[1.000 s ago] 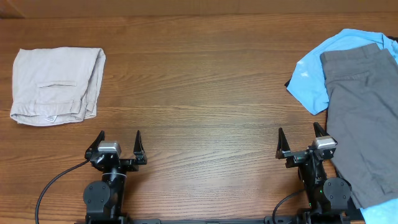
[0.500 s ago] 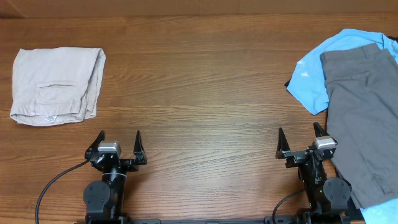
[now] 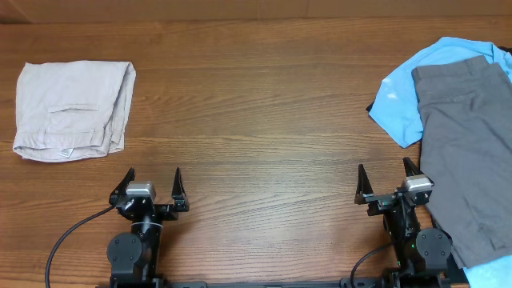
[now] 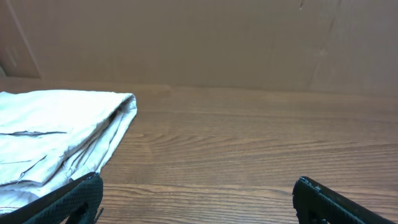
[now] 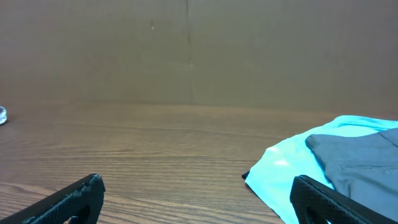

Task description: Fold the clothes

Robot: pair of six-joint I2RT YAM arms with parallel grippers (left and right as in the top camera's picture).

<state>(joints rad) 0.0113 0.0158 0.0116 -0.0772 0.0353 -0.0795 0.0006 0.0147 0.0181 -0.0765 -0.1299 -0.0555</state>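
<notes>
1. Risk, judged: lifting the blue T-shirt (image 3: 402, 100) along with the grey shorts (image 3: 464, 152). Cause: shorts lying on top of it, so a deep pinch at their left side could catch both layers.
2. Risk, judged: a crooked fold or a bunched leg. Cause: shorts crowded against the right edge of the table (image 3: 264, 104) and running out of the overhead view there; bare wood for spreading only to their left.
3. Risk, judged: reaching for the wrong item. Cause: beige shorts (image 3: 72, 108), folded, near the far left corner.
4. Grey shorts: unfolded, flat, waistband toward the far edge, legs toward the front right corner.
5. Right gripper (image 3: 384, 172): near the front edge, fingers spread wide, nothing between them; shorts just beside the right-hand finger, not touched.
6. Left gripper (image 3: 153, 174): near the front edge, fingers spread wide, empty; well apart from the grey shorts, across the table.
</notes>
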